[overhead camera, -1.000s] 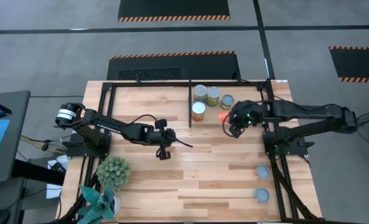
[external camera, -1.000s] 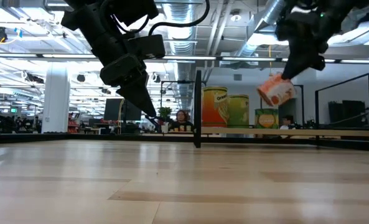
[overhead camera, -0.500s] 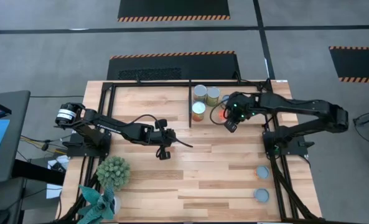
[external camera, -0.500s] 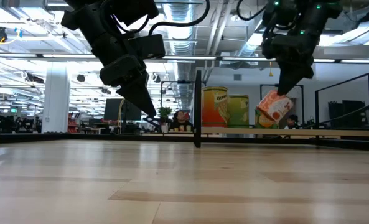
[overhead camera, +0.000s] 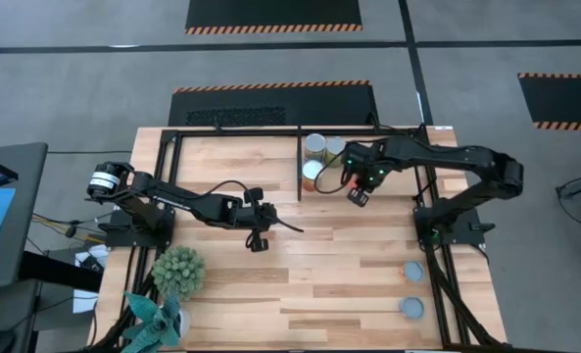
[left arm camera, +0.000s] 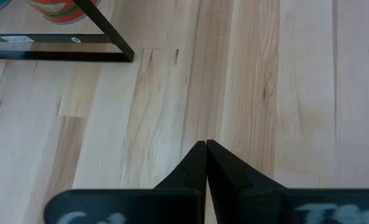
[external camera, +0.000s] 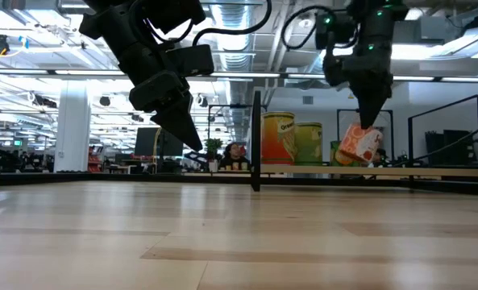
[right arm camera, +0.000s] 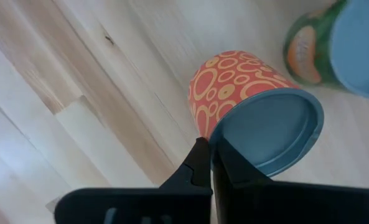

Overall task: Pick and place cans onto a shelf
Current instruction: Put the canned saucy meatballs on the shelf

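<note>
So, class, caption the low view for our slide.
Right tool lowers a tilted orange can beside shelved cans; left tool waits.

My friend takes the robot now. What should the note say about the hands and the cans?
Right gripper: shut on the rim of the red can, tilted, low over the shelf beside four cans.
Left gripper: shut, empty, waiting mid-table.
Done: four cans stand on the shelf.
Left: set the red can down; two cans wait at the table's right edge.
</note>
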Robot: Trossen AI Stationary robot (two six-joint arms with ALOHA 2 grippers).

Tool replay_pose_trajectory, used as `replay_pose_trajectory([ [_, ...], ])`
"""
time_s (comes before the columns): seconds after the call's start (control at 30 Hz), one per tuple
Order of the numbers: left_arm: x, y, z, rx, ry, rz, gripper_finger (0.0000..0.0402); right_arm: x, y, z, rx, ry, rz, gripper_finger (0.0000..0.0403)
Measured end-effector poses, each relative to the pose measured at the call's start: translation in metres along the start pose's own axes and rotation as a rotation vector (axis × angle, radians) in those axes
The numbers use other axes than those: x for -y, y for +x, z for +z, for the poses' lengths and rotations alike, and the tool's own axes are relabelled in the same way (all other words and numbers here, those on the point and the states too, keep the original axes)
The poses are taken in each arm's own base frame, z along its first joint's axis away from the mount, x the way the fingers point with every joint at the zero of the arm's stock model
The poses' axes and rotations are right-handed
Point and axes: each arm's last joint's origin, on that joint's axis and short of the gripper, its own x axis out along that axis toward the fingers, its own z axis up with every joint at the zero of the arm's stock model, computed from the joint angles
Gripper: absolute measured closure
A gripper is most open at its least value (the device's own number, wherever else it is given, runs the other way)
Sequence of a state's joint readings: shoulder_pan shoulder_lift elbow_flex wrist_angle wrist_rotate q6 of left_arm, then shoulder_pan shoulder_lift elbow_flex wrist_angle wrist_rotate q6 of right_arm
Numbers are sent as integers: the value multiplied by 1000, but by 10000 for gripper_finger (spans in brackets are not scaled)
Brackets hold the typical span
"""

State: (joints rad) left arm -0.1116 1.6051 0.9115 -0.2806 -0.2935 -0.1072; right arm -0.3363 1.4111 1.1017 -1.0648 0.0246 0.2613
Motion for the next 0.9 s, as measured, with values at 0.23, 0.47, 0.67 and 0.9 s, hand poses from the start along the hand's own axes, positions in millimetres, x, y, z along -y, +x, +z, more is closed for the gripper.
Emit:
replay_pose_trajectory([
  [0.23,0,0,0,1,-1,0,401,-2,14,8,-55,-35,-14,397],
  [0.47,0,0,0,1,-2,-1,401,-2,14,7,-61,-36,-16,357],
  [0.67,0,0,0,2,-7,-1,401,-2,15,7,-62,-37,-16,326],
  [0.9,0,0,0,2,-10,-2,401,-2,15,9,-47,-59,-25,320],
])
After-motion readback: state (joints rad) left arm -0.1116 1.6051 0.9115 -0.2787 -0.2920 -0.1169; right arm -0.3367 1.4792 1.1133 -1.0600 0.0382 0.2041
